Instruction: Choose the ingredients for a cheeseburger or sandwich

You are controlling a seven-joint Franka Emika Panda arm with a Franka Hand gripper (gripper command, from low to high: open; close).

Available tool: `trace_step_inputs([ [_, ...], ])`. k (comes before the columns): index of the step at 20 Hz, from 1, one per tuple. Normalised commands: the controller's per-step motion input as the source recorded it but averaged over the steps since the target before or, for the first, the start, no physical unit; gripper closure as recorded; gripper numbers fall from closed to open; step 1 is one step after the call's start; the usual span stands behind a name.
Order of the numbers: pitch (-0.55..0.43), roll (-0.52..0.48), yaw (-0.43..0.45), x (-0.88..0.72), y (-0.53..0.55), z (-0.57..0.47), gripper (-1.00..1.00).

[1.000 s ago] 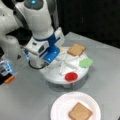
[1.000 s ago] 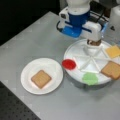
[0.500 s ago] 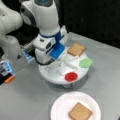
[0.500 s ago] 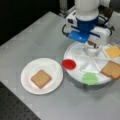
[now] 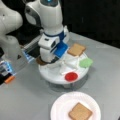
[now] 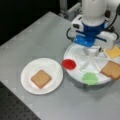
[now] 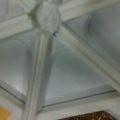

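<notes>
Lowered since the earlier frame, the gripper sits deep over the white divided tray in a front view, by the dark patty; it grips nothing. Toast lies on the white plate. In a front view, red disc, green leaf, cheese and toast lie near the tray's edge. Wrist view shows tray dividers.

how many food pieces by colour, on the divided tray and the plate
tan toast: 2, one on the plate, one on the tray
red disc: 1
green leaf: 1
yellow cheese: 1
brown patty: 1
total: 6
</notes>
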Motion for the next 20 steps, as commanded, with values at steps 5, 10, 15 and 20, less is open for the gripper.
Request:
trace_step_inputs([
  [5,-0.149,0.092,0.035,0.01,0.13,-0.17,-1.00],
  [10,-0.090,0.139,-0.005,0.03,0.19,-0.14,-1.00],
  [15,-0.039,0.195,-0.070,0.02,0.16,-0.04,-1.00],
  [20,-0.043,0.158,-0.047,0.06,0.09,-0.02,-1.00],
])
